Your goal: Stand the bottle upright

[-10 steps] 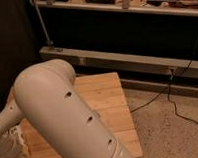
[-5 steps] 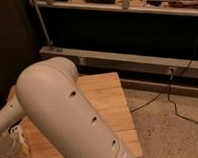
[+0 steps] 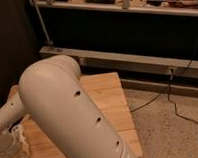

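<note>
Over the last second you have almost no change: the arm (image 3: 69, 110) fills the same lower-left span of the camera view and the tabletop (image 3: 111, 98) shows the same bare planks. Judgement: no visible progress toward standing the bottle. The bottle is not in view, either hidden behind the arm or out of frame. The gripper (image 3: 13, 148) sits at the lower-left edge, low over the tabletop, its fingers drawn only partly together; you cannot tell whether they pinch anything. Count: one arm, one gripper, one tabletop, zero bottles visible.
</note>
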Controlling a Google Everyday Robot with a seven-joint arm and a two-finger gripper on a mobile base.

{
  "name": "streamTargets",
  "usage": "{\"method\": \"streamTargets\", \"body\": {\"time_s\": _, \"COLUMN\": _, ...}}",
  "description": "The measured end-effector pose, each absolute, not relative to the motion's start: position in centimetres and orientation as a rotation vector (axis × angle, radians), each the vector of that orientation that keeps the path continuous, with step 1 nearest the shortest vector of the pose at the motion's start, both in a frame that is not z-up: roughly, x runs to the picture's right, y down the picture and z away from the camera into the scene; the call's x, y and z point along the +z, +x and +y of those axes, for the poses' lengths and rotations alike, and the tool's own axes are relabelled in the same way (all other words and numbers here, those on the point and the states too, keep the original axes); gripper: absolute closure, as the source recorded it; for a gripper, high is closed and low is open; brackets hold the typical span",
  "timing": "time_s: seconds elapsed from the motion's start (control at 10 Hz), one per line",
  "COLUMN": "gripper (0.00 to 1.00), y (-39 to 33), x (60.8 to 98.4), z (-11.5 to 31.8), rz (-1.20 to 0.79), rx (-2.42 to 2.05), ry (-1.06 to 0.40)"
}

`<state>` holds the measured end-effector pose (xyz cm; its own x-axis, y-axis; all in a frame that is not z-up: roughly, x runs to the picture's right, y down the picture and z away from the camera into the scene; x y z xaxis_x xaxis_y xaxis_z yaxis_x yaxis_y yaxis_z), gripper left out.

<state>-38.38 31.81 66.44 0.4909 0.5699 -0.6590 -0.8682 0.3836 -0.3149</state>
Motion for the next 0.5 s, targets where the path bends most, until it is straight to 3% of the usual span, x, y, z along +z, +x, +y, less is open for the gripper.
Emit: {"method": "streamTargets", "body": {"time_s": 0.5, "gripper": 0.72, "y": -38.1, "x": 65.8, "z": 30.6, "rz": 0.476, "rx": 0.974, "ry": -0.679}}
